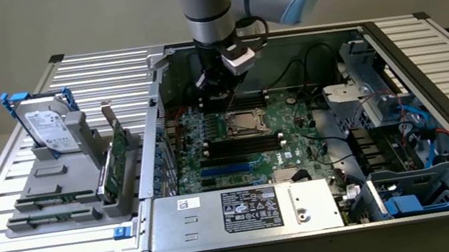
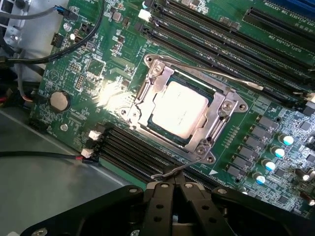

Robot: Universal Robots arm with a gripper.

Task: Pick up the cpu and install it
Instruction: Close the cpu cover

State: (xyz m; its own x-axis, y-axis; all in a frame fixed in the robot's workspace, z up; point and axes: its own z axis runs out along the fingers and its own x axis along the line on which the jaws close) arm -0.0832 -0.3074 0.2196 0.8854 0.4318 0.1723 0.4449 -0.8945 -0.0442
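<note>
The cpu (image 2: 179, 108), a shiny silver square, lies flat inside the metal-framed socket (image 2: 222, 114) on the green motherboard (image 2: 83, 73). In the exterior view the cpu (image 1: 248, 121) sits mid-board inside the open computer case. My gripper (image 2: 174, 189) hovers above the board, a short way off the socket's edge. Its black fingers are pressed together and hold nothing. In the exterior view the gripper (image 1: 216, 92) hangs over the back of the board, just behind the socket.
A silver hard drive (image 1: 49, 130) with blue handles stands in a grey rack outside the case, at the exterior view's left. The power supply (image 1: 238, 212) sits at the case's front. Black cables (image 2: 59, 54) and memory slots (image 2: 133, 152) flank the socket.
</note>
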